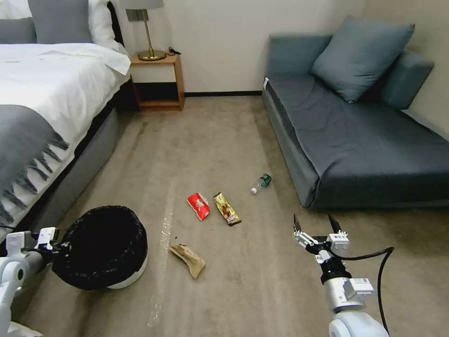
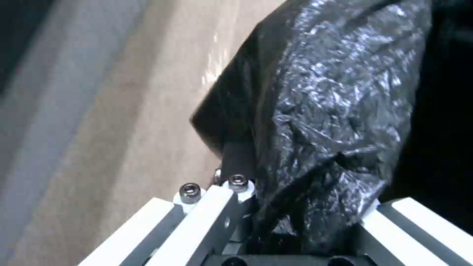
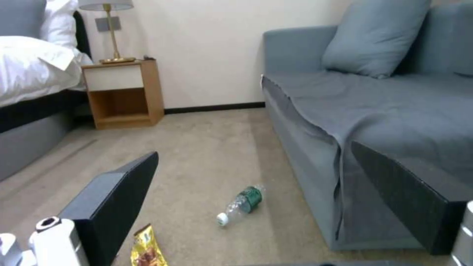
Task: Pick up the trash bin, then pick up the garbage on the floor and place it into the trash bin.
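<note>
The trash bin (image 1: 132,277), white with a black bag over its rim, stands at the lower left beside the bed. My left gripper (image 1: 55,242) holds its left rim; in the left wrist view the crinkly bag (image 2: 345,92) is pinched between the fingers (image 2: 237,159). The garbage lies on the carpet: a brown paper scrap (image 1: 188,260), a red packet (image 1: 199,206), a gold wrapper (image 1: 227,208) and a small bottle (image 1: 261,183). My right gripper (image 1: 317,225) hovers open, nearer to me than the bottle (image 3: 241,203) and right of the wrapper (image 3: 145,249).
A bed (image 1: 51,93) runs along the left, a grey sofa (image 1: 355,140) along the right. A wooden nightstand (image 1: 156,82) with a lamp stands at the far wall. Open carpet lies between them.
</note>
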{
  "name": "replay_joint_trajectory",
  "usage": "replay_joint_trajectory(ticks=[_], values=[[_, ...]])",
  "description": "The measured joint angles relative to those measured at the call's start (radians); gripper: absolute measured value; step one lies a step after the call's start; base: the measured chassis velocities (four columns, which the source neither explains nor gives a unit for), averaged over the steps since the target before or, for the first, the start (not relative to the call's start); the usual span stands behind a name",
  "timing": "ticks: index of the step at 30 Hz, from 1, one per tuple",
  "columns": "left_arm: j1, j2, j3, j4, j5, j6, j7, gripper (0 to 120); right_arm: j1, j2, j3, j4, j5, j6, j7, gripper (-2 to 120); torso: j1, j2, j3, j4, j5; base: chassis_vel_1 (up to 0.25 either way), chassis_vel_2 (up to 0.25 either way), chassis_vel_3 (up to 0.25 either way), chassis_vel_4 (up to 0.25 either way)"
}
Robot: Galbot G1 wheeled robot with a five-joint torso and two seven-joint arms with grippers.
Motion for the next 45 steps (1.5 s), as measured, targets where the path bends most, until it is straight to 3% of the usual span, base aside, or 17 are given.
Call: replay_joint_trajectory(ticks=[4,5,7,9,11,12,18,30,42,45], values=[[0.013,-0.001,-0.013,-0.062,-0.020,0.005,-0.017,3,-0.002,0.000,-0.002,-0.006,-0.022,0.014,0.003,100,0.000,0.000,0.000,0.0000,-0.0002,0.000,0.000,0.000,0.000],[0.031,-0.007,-0.025,-0.124,-0.021,0.007,-0.034,3,-0.008,-0.001,-0.007,-0.015,-0.039,0.033,0.002,100,0.000,0.000,0.000,-0.0005,0.0000,0.000,0.000,0.000,0.000],[0.042,-0.011,-0.030,-0.151,-0.020,0.008,-0.039,3,-0.010,-0.001,-0.009,-0.018,-0.043,0.039,0.000,100,0.000,0.000,0.000,-0.0004,0.0001,0.000,0.000,0.000,0.000],[0.088,-0.031,-0.057,-0.232,0.017,0.008,-0.046,3,-0.018,-0.002,-0.022,-0.035,-0.059,0.065,-0.013,100,0.000,0.000,0.000,-0.0005,0.0000,0.000,0.000,0.000,0.000],[0.099,-0.036,-0.065,-0.246,0.027,0.008,-0.047,3,-0.020,-0.002,-0.027,-0.040,-0.064,0.072,-0.018,100,0.000,0.000,0.000,-0.0003,0.0001,0.000,0.000,0.000,0.000],[0.144,-0.059,-0.092,-0.296,0.063,0.008,-0.047,3,-0.025,-0.002,-0.038,-0.051,-0.074,0.088,-0.028,100,0.000,0.000,0.000,0.0000,0.0002,0.000,0.000,0.000,0.000],[0.240,-0.116,-0.157,-0.377,0.134,0.009,-0.044,3,-0.024,-0.003,-0.079,-0.082,-0.085,0.118,-0.049,100,0.000,0.000,0.000,0.0000,0.0000,0.000,0.000,0.000,0.000],[0.277,-0.168,-0.231,-0.363,0.170,0.009,-0.046,3,0.025,-0.031,-0.130,-0.162,-0.097,0.168,-0.084,100,0.000,0.000,0.000,0.0001,-0.0001,0.000,0.000,0.000,0.000],[0.260,-0.168,-0.236,-0.345,0.159,0.009,-0.049,3,0.056,-0.061,-0.183,-0.221,-0.144,0.169,-0.090,100,0.000,0.000,0.000,0.0000,0.0000,-0.140,0.145,0.141,-0.130],[0.259,-0.170,-0.236,-0.343,0.155,0.008,-0.049,3,0.061,-0.086,-0.225,-0.218,-0.164,0.135,-0.080,100,0.000,0.000,0.000,-0.0006,0.0001,-0.248,0.219,0.236,-0.249]])
